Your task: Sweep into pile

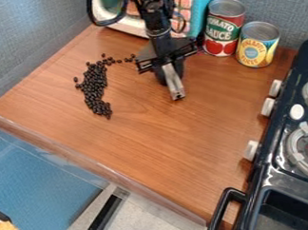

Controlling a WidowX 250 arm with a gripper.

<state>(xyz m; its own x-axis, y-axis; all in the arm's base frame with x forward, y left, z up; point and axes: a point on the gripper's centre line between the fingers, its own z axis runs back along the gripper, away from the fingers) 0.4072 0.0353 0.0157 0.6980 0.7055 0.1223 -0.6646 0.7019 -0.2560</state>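
Observation:
The black gripper (170, 72) hangs over the upper middle of the wooden counter, to the right of the beans. From its underside a narrow grey metallic piece (174, 84) slants down towards the counter; whether this is a held tool or part of the gripper I cannot tell. Small dark beans (94, 87) lie in a long, curved band on the left part of the counter. At the band's top a thin trail of single beans bends right towards the gripper, and one stray bean (76, 79) sits at its left edge.
Behind the arm stands a teal and white toy appliance (201, 11). A tomato sauce can (223, 28) and a pineapple can (257, 44) are at the back right. A dark stove (260, 163) with white knobs borders the right side; the counter's front edge (104, 170) runs diagonally below.

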